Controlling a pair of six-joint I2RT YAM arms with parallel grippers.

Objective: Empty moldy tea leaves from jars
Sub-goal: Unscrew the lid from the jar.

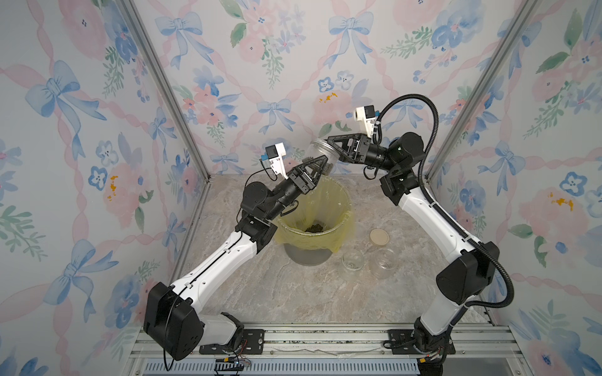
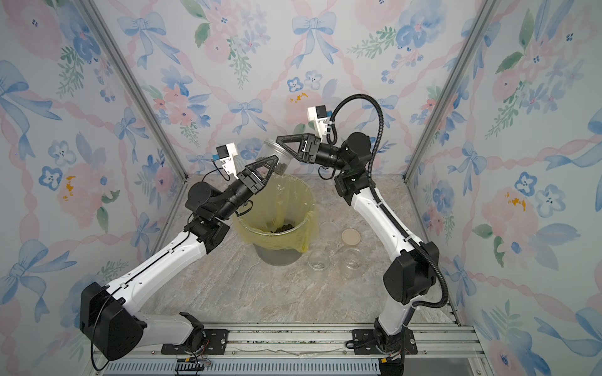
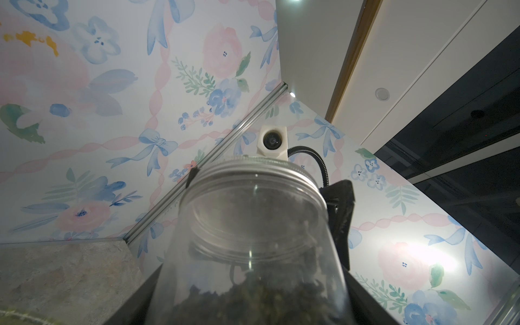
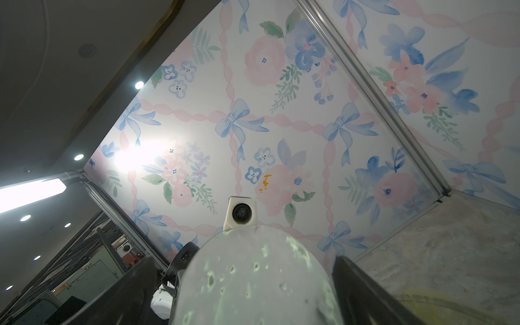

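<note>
One empty jar (image 1: 352, 260) and a second jar (image 1: 381, 263) stand on the bench (image 1: 293, 293) beside the bin (image 1: 306, 257), which holds leaves (image 1: 314, 228). The left gripper (image 1: 324, 162) clamps the third jar (image 1: 314, 150) over the bin, more leaves (image 3: 253, 304) inside. The right gripper (image 1: 330, 145) straddles its lid (image 3: 253, 171); it does not grip yet. Opening and tipping remain.

Grey bin (image 1: 306, 257), yellow bag liner (image 1: 325, 201); tan lid (image 1: 379, 236) on marble table (image 1: 293, 293) nearby.

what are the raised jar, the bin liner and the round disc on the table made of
Raised jar: clear plastic, likely; see-through wall, threaded neck. Bin liner: thin yellow plastic film, translucent and wrinkled. Disc: matte tan, perhaps wood or cork; unclear.
</note>
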